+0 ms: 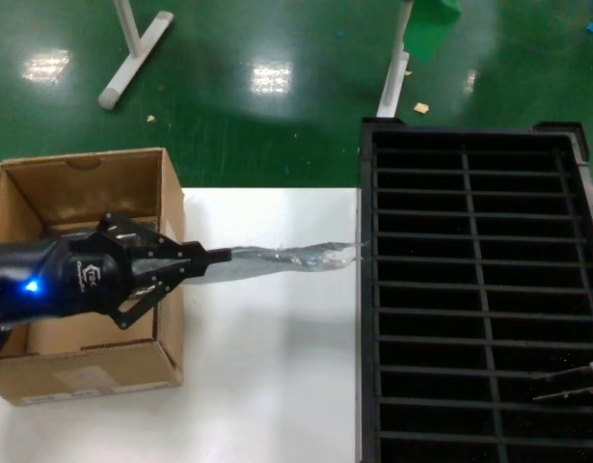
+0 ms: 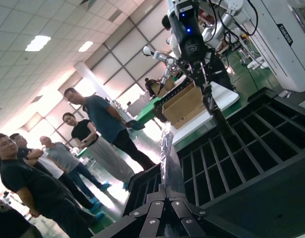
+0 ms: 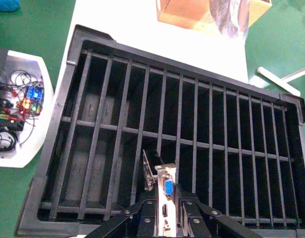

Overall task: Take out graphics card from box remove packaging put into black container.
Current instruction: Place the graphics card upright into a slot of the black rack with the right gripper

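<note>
surface: white table (image 1: 277,386); on it: box (image 1: 94,280) left; black container (image 1: 479,299) right

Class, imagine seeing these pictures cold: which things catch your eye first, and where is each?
First, the left hand, above the box, pinching the crinkly packaging, which stretches out toward the black container. Next, that big slotted crate fills the table's right side. Over it, the right hand holds the graphics card, blue port showing, above a slot.
</note>
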Action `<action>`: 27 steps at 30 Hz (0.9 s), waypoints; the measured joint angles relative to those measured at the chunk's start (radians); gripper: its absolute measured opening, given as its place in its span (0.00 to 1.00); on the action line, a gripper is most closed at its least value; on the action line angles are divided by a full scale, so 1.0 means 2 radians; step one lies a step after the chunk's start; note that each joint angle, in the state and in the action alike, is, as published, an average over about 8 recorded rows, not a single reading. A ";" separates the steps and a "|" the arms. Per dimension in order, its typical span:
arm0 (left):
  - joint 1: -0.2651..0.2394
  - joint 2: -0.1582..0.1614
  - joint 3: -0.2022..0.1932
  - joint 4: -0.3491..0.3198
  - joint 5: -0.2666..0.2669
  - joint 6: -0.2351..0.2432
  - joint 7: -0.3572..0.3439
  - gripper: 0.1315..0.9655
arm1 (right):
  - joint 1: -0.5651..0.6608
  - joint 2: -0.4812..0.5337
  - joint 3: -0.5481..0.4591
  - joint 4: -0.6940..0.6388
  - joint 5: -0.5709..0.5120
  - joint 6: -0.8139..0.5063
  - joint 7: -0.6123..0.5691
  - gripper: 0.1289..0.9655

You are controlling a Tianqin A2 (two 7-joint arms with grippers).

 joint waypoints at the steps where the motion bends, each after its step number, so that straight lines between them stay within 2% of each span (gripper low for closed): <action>1: -0.002 0.000 0.006 0.003 -0.005 0.000 0.002 0.01 | 0.001 0.002 -0.004 0.000 -0.001 0.003 0.001 0.08; 9: -0.018 -0.003 0.052 0.023 -0.040 0.000 0.013 0.01 | 0.015 0.019 -0.044 -0.004 -0.003 0.031 0.008 0.08; 14: -0.025 -0.004 0.072 0.033 -0.055 0.000 0.018 0.01 | 0.020 0.029 -0.060 -0.008 -0.002 0.039 0.009 0.08; 19: -0.029 -0.003 0.083 0.041 -0.063 0.000 0.021 0.01 | 0.020 0.035 -0.067 -0.010 -0.001 0.038 0.010 0.08; 27: -0.030 0.000 0.087 0.050 -0.067 0.000 0.024 0.01 | 0.029 0.049 -0.081 -0.008 0.002 0.044 0.017 0.08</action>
